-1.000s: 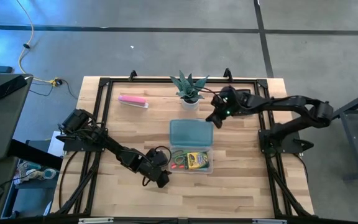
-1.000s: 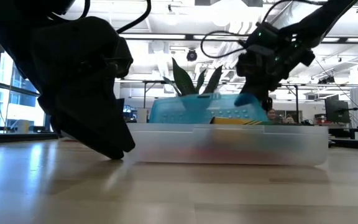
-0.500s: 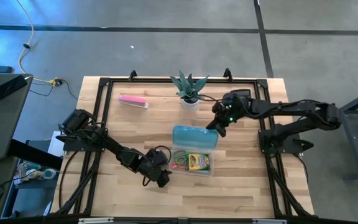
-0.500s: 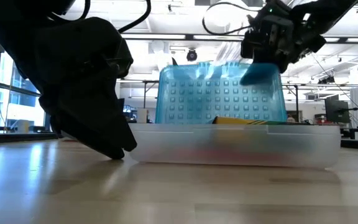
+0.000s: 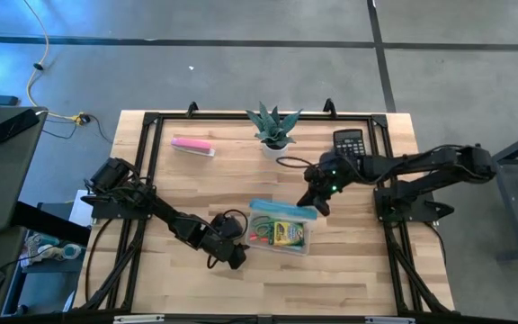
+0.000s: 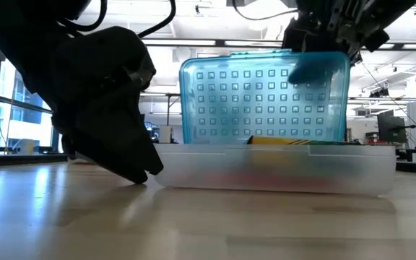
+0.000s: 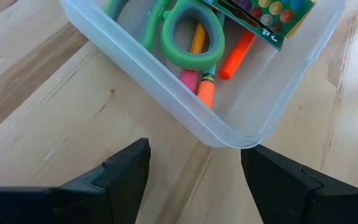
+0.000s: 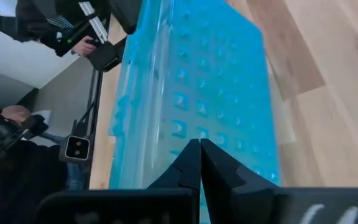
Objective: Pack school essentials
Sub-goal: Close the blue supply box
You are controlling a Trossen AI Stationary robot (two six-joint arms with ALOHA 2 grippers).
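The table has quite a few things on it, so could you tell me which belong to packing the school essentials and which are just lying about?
Part of the job:
- clear box
- blue lid, standing upright
- green-handled scissors
- orange pencil
- red-orange pen
- crayon pack

Just lying about:
- potted plant
- black calculator
- flat pink bar

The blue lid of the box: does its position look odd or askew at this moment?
The lid stands nearly upright on the box's far edge, neither open flat nor shut. The shut right gripper is pressed against its top corner. The box itself sits flat, with nothing spilled beside it.
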